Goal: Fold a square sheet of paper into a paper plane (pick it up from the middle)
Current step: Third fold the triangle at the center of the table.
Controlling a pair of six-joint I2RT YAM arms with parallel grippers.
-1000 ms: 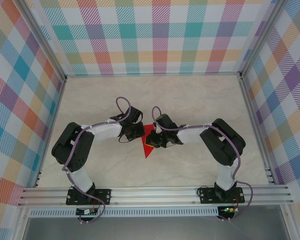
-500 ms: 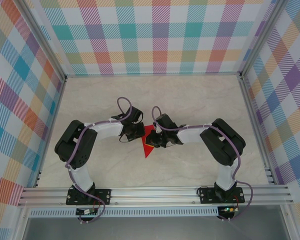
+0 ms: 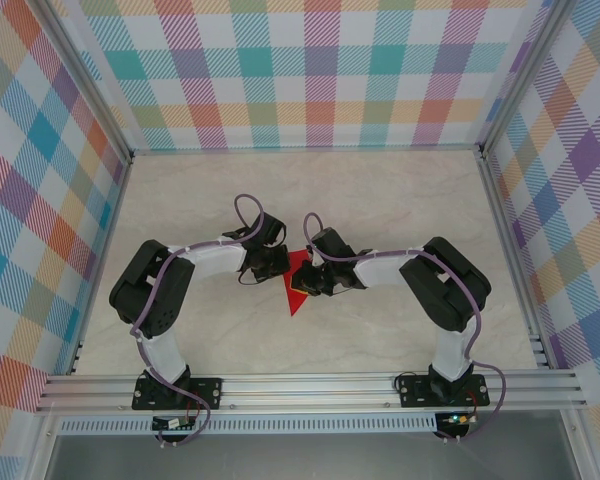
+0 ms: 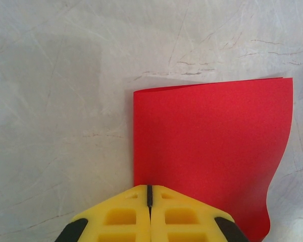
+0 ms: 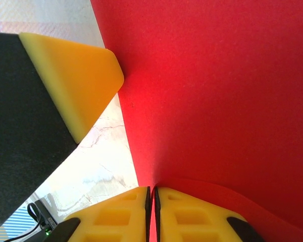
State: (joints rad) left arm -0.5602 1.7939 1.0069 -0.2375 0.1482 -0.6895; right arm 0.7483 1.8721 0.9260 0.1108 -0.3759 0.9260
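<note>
Top external view: a bright red sheet of paper (image 3: 294, 298) sits near the middle of a pale marbled table (image 3: 380, 200). From above it looks like a narrow triangle with its point towards the arm bases. The left gripper (image 3: 282, 271) meets it from the left. The right gripper (image 3: 302, 284) meets it from the right and covers part of its upper half. The two black arms bend inward from their bases at the near edge, so the wrists almost face each other across the paper.

Left wrist view: the sheet (image 4: 207, 151) is folded, with two layers just visible at its top right corner. Its top edge is straight, its right edge wavy, and a soft shadow falls on the table (image 4: 55, 101) beyond it. The left gripper (image 4: 149, 194) has its yellow fingers pressed together with only a hairline seam between them. They sit at the sheet's lower left edge and seem to rest on top of it, though the contact itself is hidden.

Right wrist view: the paper (image 5: 217, 101) stretches across the right side. It curves down into the right gripper (image 5: 151, 196), whose yellow fingers are slightly open at the paper's edge. One yellow and black finger (image 5: 76, 85) of the left gripper touches the sheet's left edge.

Bright plaid walls (image 3: 310, 70) surround the table on three sides.
</note>
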